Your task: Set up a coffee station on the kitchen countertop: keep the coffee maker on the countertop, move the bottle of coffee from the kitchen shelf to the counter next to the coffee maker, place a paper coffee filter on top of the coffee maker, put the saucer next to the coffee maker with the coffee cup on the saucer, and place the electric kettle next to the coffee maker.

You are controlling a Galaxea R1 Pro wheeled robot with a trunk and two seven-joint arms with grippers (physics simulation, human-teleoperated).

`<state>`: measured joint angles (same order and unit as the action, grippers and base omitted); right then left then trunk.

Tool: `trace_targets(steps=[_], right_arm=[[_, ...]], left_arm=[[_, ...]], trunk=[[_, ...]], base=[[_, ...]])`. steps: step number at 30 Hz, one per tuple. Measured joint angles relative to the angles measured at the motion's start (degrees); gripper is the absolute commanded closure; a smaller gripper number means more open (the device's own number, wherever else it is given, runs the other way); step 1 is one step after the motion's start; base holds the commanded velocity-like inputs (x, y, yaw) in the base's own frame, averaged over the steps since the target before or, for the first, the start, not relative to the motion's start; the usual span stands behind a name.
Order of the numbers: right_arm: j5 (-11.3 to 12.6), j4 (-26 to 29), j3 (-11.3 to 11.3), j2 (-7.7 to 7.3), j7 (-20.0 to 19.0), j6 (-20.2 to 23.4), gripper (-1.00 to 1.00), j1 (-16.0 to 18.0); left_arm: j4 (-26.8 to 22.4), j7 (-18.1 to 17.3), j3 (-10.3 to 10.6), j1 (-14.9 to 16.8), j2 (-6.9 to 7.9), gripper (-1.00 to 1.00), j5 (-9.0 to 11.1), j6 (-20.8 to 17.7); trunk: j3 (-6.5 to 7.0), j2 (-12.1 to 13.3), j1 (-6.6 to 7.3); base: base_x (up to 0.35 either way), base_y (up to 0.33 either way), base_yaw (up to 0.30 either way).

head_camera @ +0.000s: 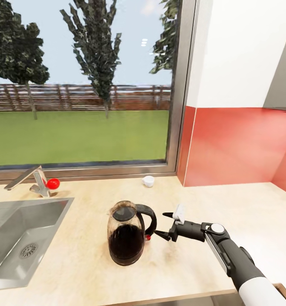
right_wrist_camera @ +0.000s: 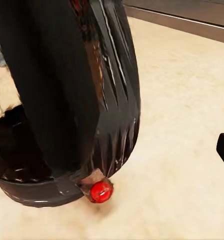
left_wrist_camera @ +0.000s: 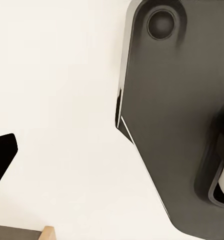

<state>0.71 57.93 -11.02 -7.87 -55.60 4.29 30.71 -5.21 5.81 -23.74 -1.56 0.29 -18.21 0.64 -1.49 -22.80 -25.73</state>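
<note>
Your right gripper [head_camera: 165,223] sits low over the bench [head_camera: 228,204], fingers spread wide, holding nothing, tips aimed at the kettle [head_camera: 127,233] and just short of its loop handle [head_camera: 148,219]. One fingertip [head_camera: 160,233] is near the small red switch [head_camera: 147,237] at the handle's foot; keep off that.

The kettle stands upright on the bench, just right of the sink [head_camera: 19,238], glass body with dark liquid inside. Judge it heavy-ish and sloshy, glass fragile and slick. So don't pinch the body. Take the black loop handle mid-height, fingers either side, and close firm; it looks stiff and should give the better grip. Keep it upright when you lift.

Left fingers: can't tell their state from the left wrist view.

Further back, the cup [head_camera: 148,181] sits near the window sill, well apart from the kettle. Small, light, brittle.
</note>
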Motion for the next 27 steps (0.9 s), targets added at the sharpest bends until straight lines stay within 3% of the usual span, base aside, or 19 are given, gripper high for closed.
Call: trace_targets(steps=[15, 27], right_arm=[[0.1, 0.0, -0.4, 0.36, 0.0, 0.0, -1.0, 0.0], [0.1, -0.1, -0.5, 2.86, 0.0, 0.0, -1.0, 0.0]], left_arm=[[1.3, 0.1, 0.0, 0.0, 0.0, -1.0, 0.0, 0.0], [1.4, 0.1, 0.0, 0.0, 0.0, -1.0, 0.0, 0.0]], trunk=[[0.0, 0.0, -0.01], [0.0, 0.0, -0.01]], base=[[0.09, 0.0, 0.0], [0.003, 0.0, 0.0]])
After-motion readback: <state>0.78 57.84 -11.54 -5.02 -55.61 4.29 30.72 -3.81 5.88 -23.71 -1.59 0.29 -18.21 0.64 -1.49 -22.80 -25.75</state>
